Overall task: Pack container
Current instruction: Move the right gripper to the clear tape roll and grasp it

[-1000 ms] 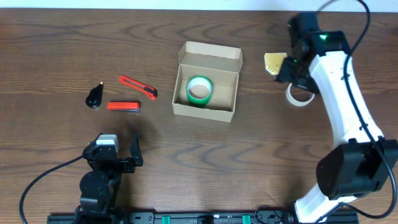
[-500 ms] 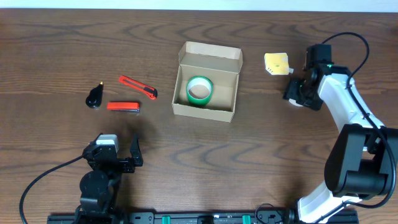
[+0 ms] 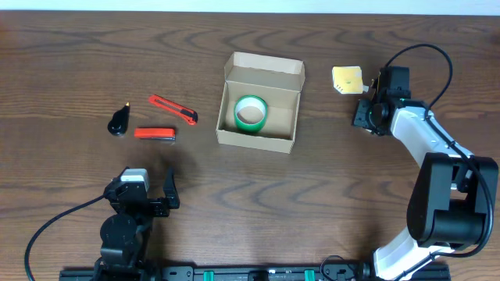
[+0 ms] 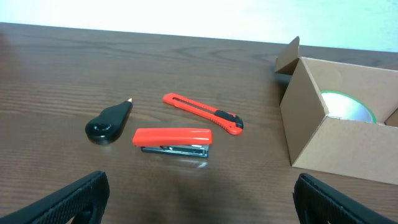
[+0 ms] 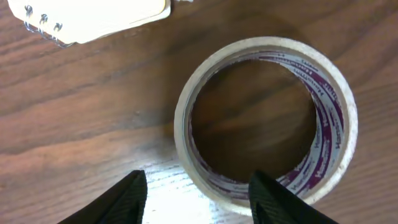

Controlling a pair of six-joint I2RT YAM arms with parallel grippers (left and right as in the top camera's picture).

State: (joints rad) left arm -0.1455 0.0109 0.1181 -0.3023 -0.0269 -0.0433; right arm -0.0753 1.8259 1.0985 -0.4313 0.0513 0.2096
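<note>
Right wrist view: the right jaws are set apart, astride the near wall of a cream tape roll point(image 5: 336, 112) laid flat on the desk point(image 5: 93, 124). The left jaws are spread wide, empty. The container point(image 3: 256, 139) is found open mid-desk, well apart from that roll, a green roll point(image 3: 251, 112) inside. With so thin a wall pinched, the roll could be tilted and dropped short.

I can see purple printing round the inner core of the tape roll point(image 5: 333, 134), but it's too blurred to read.
</note>
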